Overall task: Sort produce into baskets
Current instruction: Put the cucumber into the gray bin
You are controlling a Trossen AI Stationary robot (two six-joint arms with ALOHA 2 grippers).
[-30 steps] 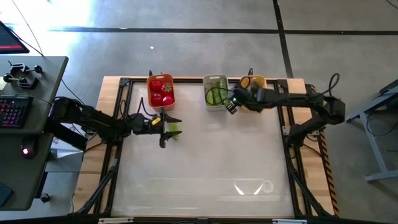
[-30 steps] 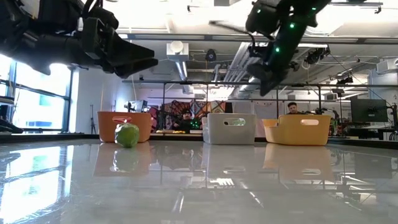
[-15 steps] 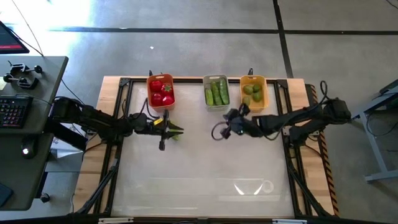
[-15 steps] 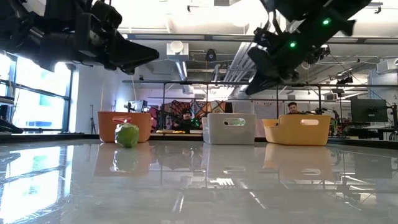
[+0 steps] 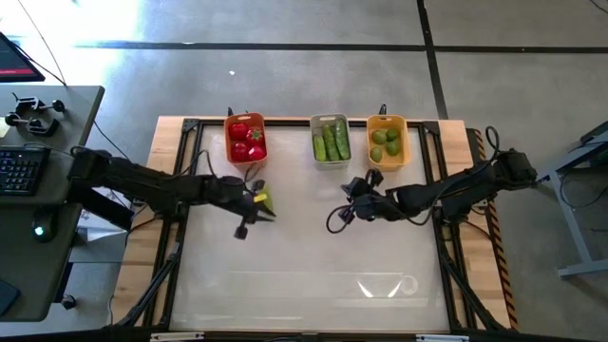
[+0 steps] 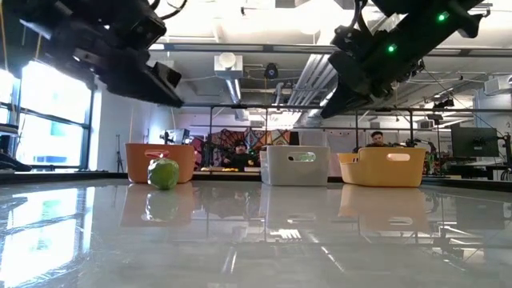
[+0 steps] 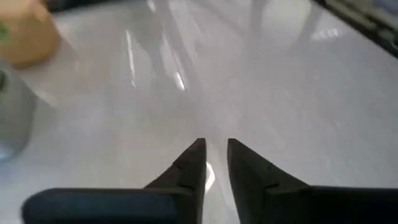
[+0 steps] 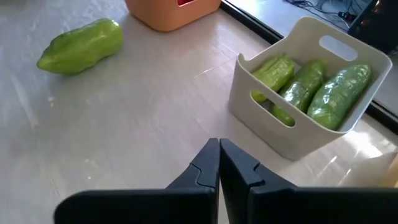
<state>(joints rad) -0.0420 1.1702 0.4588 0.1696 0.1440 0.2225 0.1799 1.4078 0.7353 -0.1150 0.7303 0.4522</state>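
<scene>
Glossy table [image 5: 304,256], green pepper lying loose (beside, outside left jaws)

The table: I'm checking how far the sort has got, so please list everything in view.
orange-red basket: one, table's far edge, left
peppers: several, red, in orange-red basket
grey basket: one, far edge, middle
cucumbers: three, green, in grey basket
yellow basket: one, far edge, right
limes: several, green, in yellow basket
loose green piece: one, elongated, on table near orange-red basket
people: two, far behind table
left gripper: dark, narrow gap, empty, beside loose piece
right gripper: dark, shut, empty, mid-table
</scene>
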